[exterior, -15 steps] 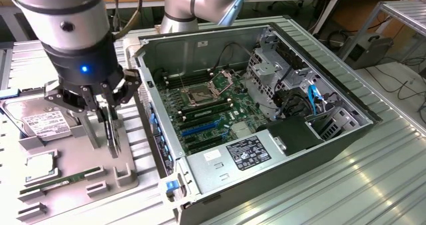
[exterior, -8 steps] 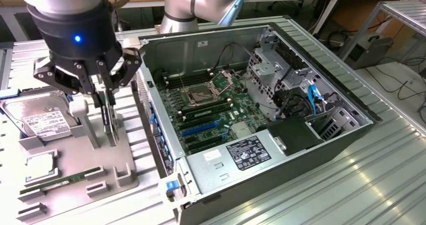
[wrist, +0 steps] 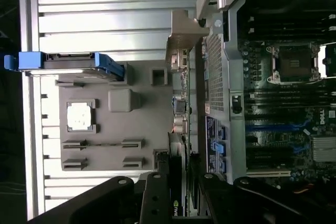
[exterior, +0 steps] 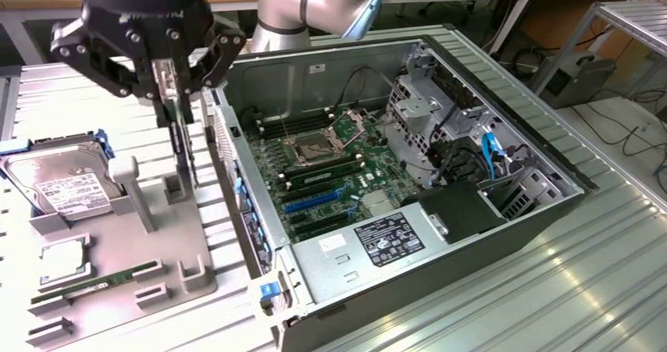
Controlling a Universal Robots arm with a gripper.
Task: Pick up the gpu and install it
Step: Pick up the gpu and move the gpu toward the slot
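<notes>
My gripper (exterior: 169, 83) hangs over the grey fixture plate (exterior: 156, 247), just to the exterior view's left of the open computer case (exterior: 469, 235). It is shut on the gpu (exterior: 186, 145), a thin black card seen edge-on and hanging upright. The card's lower end is level with a grey holder post (exterior: 177, 190). In the wrist view the gpu (wrist: 179, 114) runs between my black fingers (wrist: 157, 198), its silvery bracket (wrist: 184, 32) at the far end, beside the case's rear wall. The motherboard (exterior: 333, 176) lies exposed, with blue expansion slots (exterior: 312, 201) (wrist: 273, 127).
On the fixture plate a silver hard drive (exterior: 62, 184) with blue rails stands upright, with a CPU chip (exterior: 62, 262) and a green RAM stick (exterior: 94, 286) nearer. A power supply (exterior: 380, 239) and drive cage (exterior: 422, 110) crowd the case. Ribbed metal table (exterior: 542, 289) surrounds everything.
</notes>
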